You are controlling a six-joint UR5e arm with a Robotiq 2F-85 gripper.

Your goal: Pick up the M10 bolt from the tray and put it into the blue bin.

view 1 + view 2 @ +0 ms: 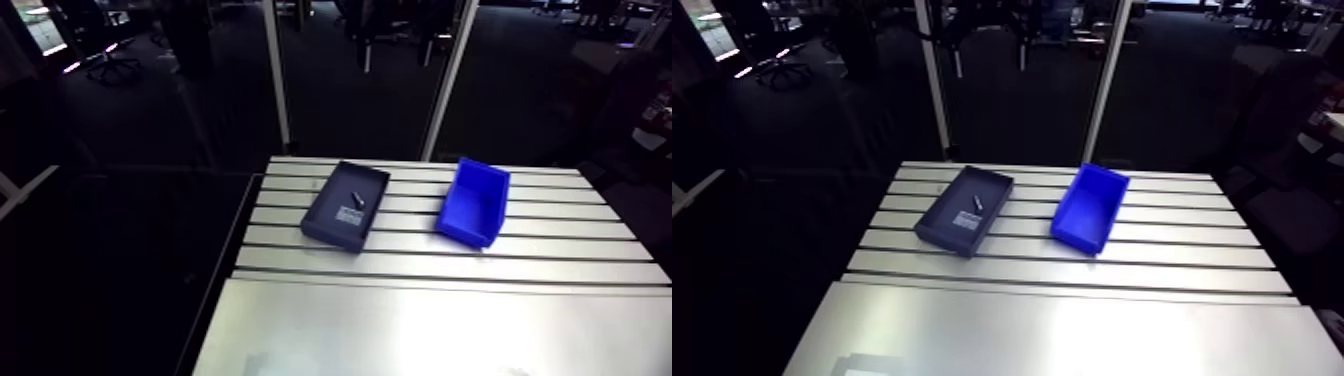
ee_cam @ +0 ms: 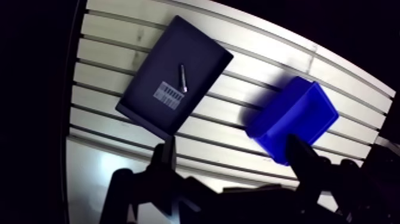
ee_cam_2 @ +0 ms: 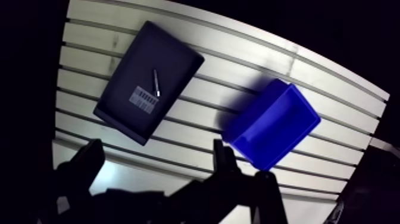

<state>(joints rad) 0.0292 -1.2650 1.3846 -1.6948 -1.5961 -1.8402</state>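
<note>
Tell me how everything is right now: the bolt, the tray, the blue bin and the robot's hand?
bolt: lying flat in the tray, beside a white label, not picked up yet.
tray: sitting flat on the table, holding only the bolt.
blue bin: upright beside the tray, not touching it, empty.
hand: open, fingers wide apart, holding nothing, high above the table.

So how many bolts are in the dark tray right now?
1. The bolt lies loose near the middle of the dark tray, just beside the white label. None shows in the blue bin, though its walls may hide part of the floor.
</note>
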